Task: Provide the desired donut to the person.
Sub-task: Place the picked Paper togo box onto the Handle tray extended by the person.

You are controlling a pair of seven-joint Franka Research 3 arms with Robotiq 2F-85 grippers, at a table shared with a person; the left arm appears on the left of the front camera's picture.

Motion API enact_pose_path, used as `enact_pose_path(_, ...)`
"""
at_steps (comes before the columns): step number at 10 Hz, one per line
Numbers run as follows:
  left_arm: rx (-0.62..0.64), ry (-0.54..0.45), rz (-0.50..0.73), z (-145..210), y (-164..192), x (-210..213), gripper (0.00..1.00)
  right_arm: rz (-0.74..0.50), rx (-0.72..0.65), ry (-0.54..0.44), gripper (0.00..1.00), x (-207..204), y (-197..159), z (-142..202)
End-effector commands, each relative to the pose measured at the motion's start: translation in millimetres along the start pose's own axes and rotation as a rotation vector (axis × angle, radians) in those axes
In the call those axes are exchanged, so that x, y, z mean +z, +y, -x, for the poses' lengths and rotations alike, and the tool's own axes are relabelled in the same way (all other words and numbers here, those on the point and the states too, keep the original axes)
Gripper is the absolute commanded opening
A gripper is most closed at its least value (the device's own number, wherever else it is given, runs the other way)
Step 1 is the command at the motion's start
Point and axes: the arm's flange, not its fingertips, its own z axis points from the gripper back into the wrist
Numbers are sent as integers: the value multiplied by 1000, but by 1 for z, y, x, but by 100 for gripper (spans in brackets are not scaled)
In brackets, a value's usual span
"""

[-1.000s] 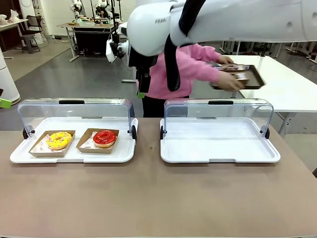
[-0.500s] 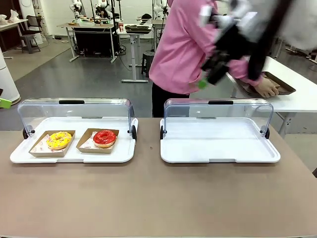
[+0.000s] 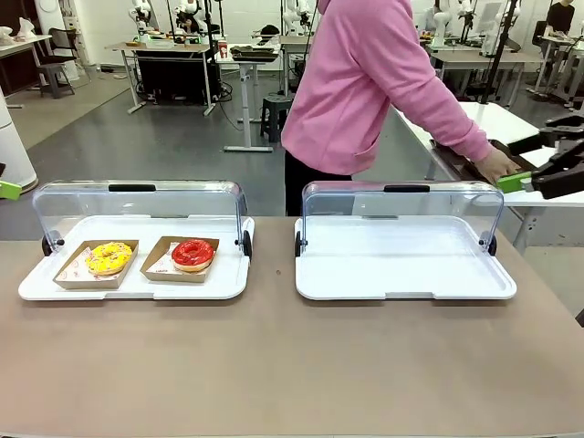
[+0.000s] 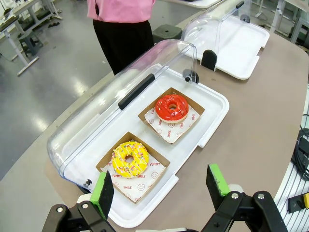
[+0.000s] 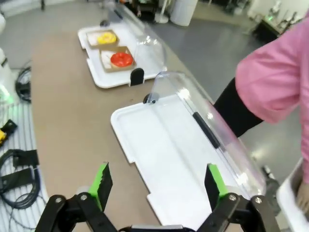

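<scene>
1. At the table's right edge, the right gripper (image 3: 538,178) hangs in the air with its jaws spread wide and nothing between them; in its own wrist view (image 5: 157,186) it looks down on the empty tray (image 5: 164,154) and the bare brown table (image 5: 67,106) beside it.
2. Over the near left corner, the left gripper (image 4: 161,186) also stands wide apart, holding nothing, beyond the left end of the left tray (image 4: 212,123).
3. Open tabletop runs along the whole near side, and a clear strip separates the two trays.
4. Both trays have their clear lids (image 3: 137,205) tipped up along the far edge, forming a wall between the grippers and the person (image 3: 365,91).
5. Two donuts sit in the left tray, each in its own brown paper boat: a yellow donut (image 3: 109,258) to the left, a red donut (image 3: 192,254) just beside it.
6. The person stands behind the right tray, turned toward a side table (image 3: 497,123), one hand (image 3: 497,164) on a dark tray there, close to the right gripper.
</scene>
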Motion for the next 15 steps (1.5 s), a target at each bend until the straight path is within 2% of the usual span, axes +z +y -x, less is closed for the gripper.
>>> enact_pose_path(1,7,-9,7,1,1,0,100,-39,-50,-48,100,-10,1,22)
enact_pose_path(3,7,-9,7,1,1,0,100,-55,-98,-55,100,-15,-10,27)
enact_pose_path(5,7,-9,7,1,1,0,100,-12,-141,-68,100,-14,-15,26)
enact_pose_path(8,7,-9,7,1,1,0,100,119,-215,32,100,-8,-16,17)
enact_pose_path(13,7,-9,7,1,1,0,100,186,-226,94,100,-11,-10,2)
enact_pose_path(14,7,-9,7,1,1,0,100,167,-182,117,100,-18,-6,-8)
enact_pose_path(15,7,-9,7,1,1,0,100,153,-207,54,100,-5,-18,6)
